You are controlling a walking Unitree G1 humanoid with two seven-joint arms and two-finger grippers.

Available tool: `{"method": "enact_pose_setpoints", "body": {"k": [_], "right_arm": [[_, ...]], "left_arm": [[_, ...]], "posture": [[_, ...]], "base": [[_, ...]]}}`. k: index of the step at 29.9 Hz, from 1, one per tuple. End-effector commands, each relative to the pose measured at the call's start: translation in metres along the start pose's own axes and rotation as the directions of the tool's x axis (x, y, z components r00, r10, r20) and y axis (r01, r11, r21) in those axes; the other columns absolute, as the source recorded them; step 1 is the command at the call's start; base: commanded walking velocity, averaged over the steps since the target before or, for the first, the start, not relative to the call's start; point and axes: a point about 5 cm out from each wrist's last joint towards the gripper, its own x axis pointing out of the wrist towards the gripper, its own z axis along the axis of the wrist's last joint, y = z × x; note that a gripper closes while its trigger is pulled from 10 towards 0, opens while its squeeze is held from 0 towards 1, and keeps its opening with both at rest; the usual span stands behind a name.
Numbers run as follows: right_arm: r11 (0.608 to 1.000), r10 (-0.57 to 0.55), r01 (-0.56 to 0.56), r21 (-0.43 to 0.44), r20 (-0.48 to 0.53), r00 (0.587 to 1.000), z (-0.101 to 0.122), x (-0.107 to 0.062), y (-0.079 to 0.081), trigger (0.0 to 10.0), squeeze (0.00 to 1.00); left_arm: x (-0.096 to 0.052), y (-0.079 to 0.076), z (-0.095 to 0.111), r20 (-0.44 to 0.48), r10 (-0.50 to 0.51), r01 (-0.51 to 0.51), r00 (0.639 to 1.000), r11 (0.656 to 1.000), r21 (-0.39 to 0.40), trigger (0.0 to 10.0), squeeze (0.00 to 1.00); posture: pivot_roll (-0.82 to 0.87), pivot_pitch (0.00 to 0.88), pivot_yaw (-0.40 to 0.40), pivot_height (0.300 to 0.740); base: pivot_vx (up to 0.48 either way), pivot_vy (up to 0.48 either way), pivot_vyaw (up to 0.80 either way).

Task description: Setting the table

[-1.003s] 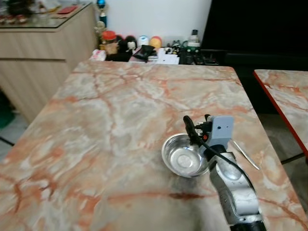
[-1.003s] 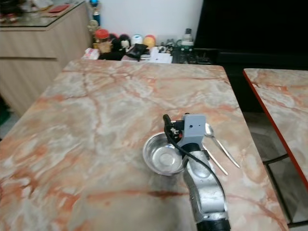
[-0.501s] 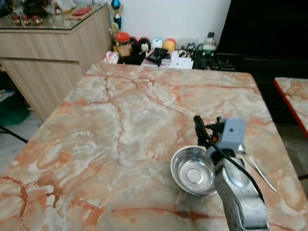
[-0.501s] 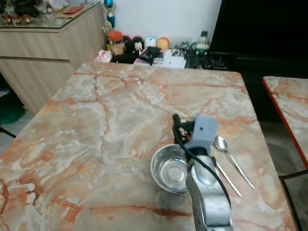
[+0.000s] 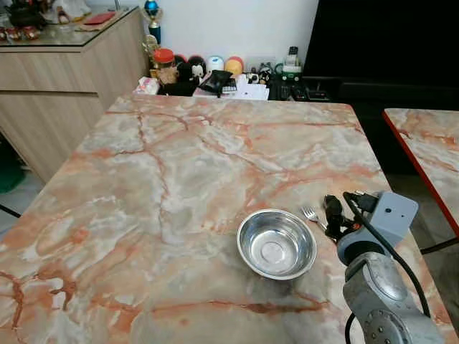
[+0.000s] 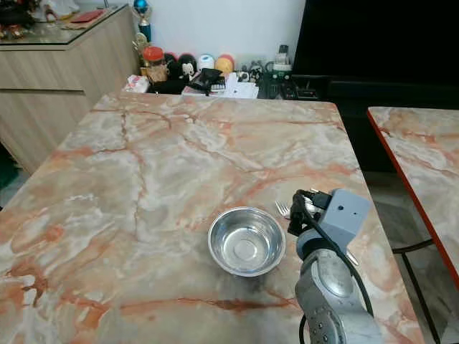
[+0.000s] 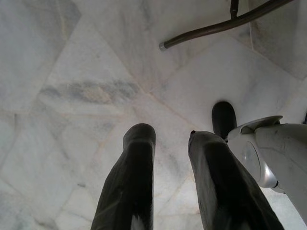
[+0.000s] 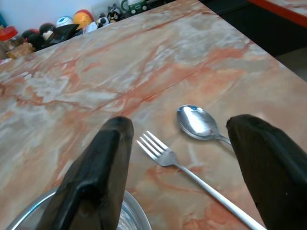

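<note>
I'm seeing the steel bowl (image 5: 277,243) sitting upright on the marble table (image 5: 179,179), near its right edge, shiny w/ a round flat base. A fork (image 8: 192,173) and spoon (image 8: 199,122) are lying just right of it, side by side, apart from each other. Right wrist view is giving me both whole heads, tines and spoon bowl pointing toward the far clutter (image 5: 215,72); from the head views I'm only getting the fork tines (image 5: 309,213), a bit of the spoon bowl and a handle end, the rest is hiding behind the right arm. Right gripper (image 8: 182,158) is hovering above the cutlery, fingers (image 8: 98,167) spread wide, holding nothing. Left gripper (image 7: 170,158) is hanging over pale floor tiles (image 7: 72,72), fingers parted, nothing between them.
</note>
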Motion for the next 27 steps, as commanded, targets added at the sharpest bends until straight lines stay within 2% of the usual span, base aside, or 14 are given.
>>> {"method": "enact_pose_setpoints", "body": {"k": [1, 4, 8, 19, 27], "right_arm": [[0.969, 0.116, -0.079, 0.235, -0.148, 0.982, -0.025, -0.019, 0.038, 10.0, 0.00], [0.964, 0.166, -0.116, 0.241, -0.198, 0.966, -0.030, -0.021, 0.040, 10.0, 0.00], [0.941, 0.221, -0.123, 0.314, -0.299, 0.928, -0.041, -0.024, 0.042, 10.0, 0.00], [0.930, 0.244, -0.124, 0.345, -0.329, 0.912, -0.040, -0.021, 0.034, 10.0, 0.00], [0.894, 0.328, -0.166, 0.416, -0.353, 0.876, -0.049, -0.019, 0.034, 10.0, 0.00]], "left_arm": [[-0.002, 0.001, -0.009, -0.035, -0.001, 0.002, 0.999, 1.000, 0.027, 10.0, 0.00], [-0.002, 0.001, -0.009, -0.037, -0.003, 0.004, 0.999, 1.000, 0.028, 10.0, 0.00], [-0.002, 0.001, -0.009, -0.038, -0.005, 0.006, 0.999, 1.000, 0.030, 10.0, 0.00], [-0.002, 0.000, -0.009, -0.036, -0.012, 0.013, 0.999, 0.999, 0.041, 10.0, 0.00], [-0.001, -0.001, -0.006, -0.030, -0.018, 0.020, 0.999, 0.999, 0.050, 10.0, 0.00]], "posture": [[-0.05, 0.170, 0.010, 0.740], [-0.04, 0.169, 0.010, 0.740], [-0.04, 0.165, 0.010, 0.740], [-0.04, 0.148, 0.014, 0.740], [-0.04, 0.129, 0.018, 0.740]], "base": [[0.000, 0.000, 0.00], [0.000, 0.000, 0.00], [0.000, 0.000, 0.00], [0.000, 0.000, 0.00], [0.000, 0.000, 0.00]]}}
